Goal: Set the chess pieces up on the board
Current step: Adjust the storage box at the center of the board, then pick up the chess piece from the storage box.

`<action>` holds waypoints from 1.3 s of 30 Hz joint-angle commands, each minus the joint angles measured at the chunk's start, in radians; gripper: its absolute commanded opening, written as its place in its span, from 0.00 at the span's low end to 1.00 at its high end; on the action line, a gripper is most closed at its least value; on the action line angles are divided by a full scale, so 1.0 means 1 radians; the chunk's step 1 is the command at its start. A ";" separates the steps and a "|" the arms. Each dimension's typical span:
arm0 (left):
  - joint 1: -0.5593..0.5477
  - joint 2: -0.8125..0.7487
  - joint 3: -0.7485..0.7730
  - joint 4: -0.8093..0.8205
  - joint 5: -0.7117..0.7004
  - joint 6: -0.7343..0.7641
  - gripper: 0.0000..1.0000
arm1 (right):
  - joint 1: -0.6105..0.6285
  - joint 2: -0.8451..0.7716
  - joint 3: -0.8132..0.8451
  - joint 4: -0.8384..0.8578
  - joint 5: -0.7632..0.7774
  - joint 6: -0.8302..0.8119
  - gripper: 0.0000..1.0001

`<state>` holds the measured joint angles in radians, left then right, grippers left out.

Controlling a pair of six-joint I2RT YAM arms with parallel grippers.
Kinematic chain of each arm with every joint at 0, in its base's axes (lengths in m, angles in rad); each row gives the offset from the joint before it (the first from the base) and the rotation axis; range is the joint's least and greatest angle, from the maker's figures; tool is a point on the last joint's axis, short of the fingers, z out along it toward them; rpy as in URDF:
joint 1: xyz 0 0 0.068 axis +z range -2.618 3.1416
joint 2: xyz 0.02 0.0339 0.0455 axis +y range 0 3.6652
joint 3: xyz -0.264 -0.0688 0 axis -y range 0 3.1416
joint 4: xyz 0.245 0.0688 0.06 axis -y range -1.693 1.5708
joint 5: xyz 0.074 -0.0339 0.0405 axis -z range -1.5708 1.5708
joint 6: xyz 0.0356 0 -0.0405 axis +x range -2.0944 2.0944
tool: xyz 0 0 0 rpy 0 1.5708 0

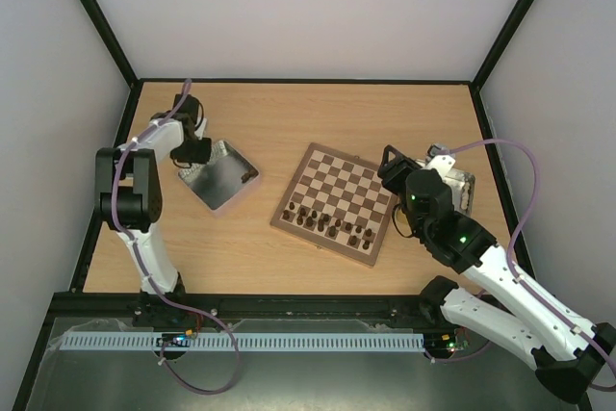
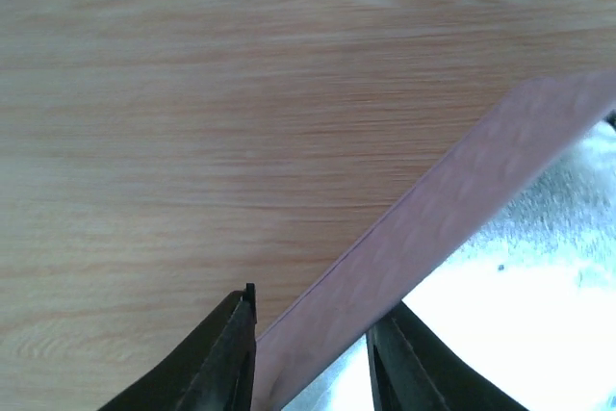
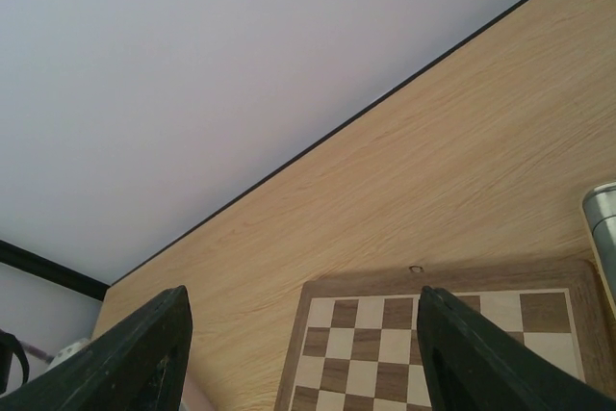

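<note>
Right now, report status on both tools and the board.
Left tool clamped on tray wall. Right tool open, empty, above edge of board. Chess pieces only in near rows; far rows bare.

Brown-cream checked board [image 1: 348, 180], dark chess pieces [image 1: 332, 224], grey tray [image 1: 221, 182]

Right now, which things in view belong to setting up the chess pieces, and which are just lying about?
Job in hand:
board
pieces, standing on its near rows

Lying about:
left tray, its wall between the left jaws
right tray, mostly hidden
</note>
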<state>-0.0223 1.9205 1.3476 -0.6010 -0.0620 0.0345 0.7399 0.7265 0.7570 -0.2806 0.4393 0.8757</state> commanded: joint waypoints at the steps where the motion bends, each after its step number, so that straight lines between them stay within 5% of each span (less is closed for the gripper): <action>1: 0.051 -0.040 -0.035 -0.058 -0.015 -0.081 0.31 | 0.000 -0.018 -0.019 0.017 0.004 0.006 0.63; 12: 0.058 -0.171 -0.217 -0.084 -0.011 -0.220 0.11 | -0.001 -0.016 -0.021 0.018 -0.032 0.004 0.63; 18: 0.055 -0.257 -0.251 -0.075 -0.023 -0.279 0.34 | 0.000 0.000 -0.009 0.010 -0.049 0.000 0.63; 24: -0.030 -0.333 -0.179 -0.027 -0.019 -0.358 0.44 | -0.001 -0.012 -0.023 0.014 -0.049 0.025 0.63; 30: -0.174 -0.294 -0.157 0.094 -0.068 -0.476 0.47 | 0.000 -0.015 -0.026 0.003 -0.032 0.023 0.63; 39: -0.195 -0.065 -0.101 0.238 0.016 -0.513 0.38 | -0.001 -0.003 -0.038 0.019 -0.033 0.030 0.64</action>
<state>-0.2234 1.7939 1.2118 -0.4301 -0.0742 -0.4473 0.7399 0.7238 0.7322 -0.2787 0.3855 0.8898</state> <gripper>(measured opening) 0.393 0.636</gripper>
